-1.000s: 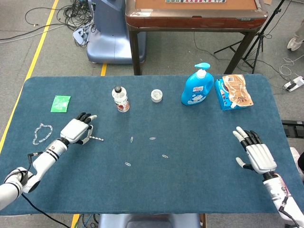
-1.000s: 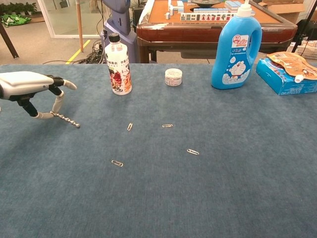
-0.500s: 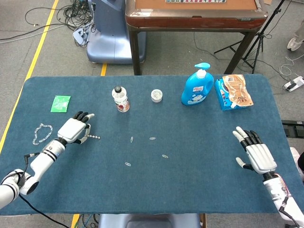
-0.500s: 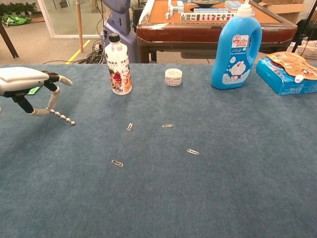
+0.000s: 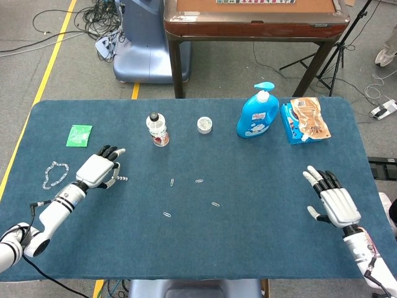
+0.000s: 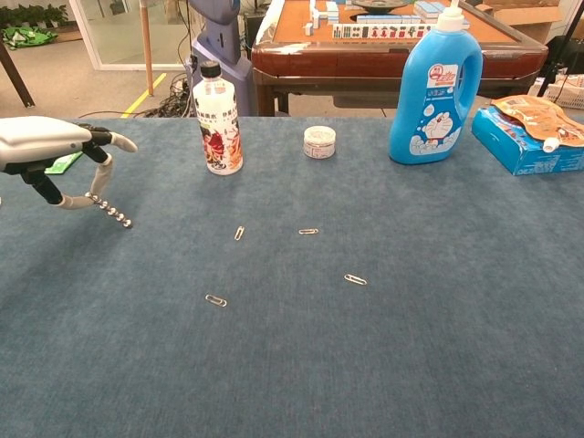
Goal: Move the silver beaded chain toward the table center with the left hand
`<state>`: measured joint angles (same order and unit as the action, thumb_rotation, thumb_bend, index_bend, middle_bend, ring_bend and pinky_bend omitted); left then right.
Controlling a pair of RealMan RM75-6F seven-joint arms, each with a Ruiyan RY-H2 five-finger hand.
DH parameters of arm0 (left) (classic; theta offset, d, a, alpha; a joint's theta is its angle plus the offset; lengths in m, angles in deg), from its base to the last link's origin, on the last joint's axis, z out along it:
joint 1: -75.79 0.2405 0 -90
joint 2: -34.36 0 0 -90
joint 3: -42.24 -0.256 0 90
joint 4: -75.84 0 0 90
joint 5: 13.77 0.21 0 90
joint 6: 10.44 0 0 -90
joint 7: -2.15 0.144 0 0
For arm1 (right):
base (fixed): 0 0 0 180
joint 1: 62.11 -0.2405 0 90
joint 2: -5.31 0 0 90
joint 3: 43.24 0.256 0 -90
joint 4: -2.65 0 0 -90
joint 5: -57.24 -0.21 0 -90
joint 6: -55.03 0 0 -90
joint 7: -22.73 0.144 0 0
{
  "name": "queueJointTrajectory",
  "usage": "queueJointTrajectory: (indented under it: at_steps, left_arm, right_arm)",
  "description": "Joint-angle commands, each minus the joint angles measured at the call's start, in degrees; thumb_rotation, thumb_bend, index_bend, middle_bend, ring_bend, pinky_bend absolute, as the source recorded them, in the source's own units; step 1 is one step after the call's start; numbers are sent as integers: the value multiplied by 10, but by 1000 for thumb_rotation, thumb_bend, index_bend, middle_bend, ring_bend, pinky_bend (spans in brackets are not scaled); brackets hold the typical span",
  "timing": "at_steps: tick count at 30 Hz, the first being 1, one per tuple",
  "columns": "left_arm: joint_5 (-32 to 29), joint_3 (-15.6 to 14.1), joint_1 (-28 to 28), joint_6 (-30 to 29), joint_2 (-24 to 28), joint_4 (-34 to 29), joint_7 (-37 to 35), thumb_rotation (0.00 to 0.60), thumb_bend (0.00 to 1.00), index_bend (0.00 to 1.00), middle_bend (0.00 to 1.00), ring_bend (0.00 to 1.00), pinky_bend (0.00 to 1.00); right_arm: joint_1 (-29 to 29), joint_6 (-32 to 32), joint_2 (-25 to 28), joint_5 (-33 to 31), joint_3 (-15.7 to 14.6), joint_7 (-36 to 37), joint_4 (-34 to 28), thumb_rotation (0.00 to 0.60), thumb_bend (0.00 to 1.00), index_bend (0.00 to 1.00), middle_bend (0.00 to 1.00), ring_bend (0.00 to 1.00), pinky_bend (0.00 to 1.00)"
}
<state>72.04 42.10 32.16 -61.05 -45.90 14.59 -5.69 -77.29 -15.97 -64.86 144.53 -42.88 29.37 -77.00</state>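
My left hand (image 5: 97,169) hovers over the left part of the blue table (image 5: 248,248). It pinches one end of a short silver beaded chain (image 5: 121,179) between thumb and finger. In the chest view the chain (image 6: 111,211) slopes down to the right from the left hand (image 6: 50,146), its free end at or just above the cloth. My right hand (image 5: 332,202) lies at the table's right side with fingers spread and nothing in it; the chest view does not show it.
A clear bead bracelet (image 5: 54,174) and a green packet (image 5: 79,135) lie left of my hand. A small bottle (image 6: 219,119), a round jar (image 6: 319,141), a blue detergent bottle (image 6: 436,87) and a blue box (image 6: 525,137) line the back. Several paper clips (image 6: 237,234) lie mid-table.
My left hand has drawn slightly left and up with the chain, so less of the chain trails to its right. The right hand has stayed put.
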Motion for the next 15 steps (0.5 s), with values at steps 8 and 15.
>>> queueJointTrajectory:
  at_steps: [8, 15]
  left_arm:
    - [-31, 24, -2, 1, 36, -86, 81, 600, 363, 706, 0, 0, 0]
    - [-51, 38, -6, 1, 50, -137, 135, 600, 363, 706, 0, 0, 0]
  right_arm:
    - [0, -8, 7, 8, -1, 12, -4, 600, 305, 0, 0, 0, 0]
    - [0, -8, 12, 9, 0, 24, -3, 600, 305, 0, 0, 0, 0]
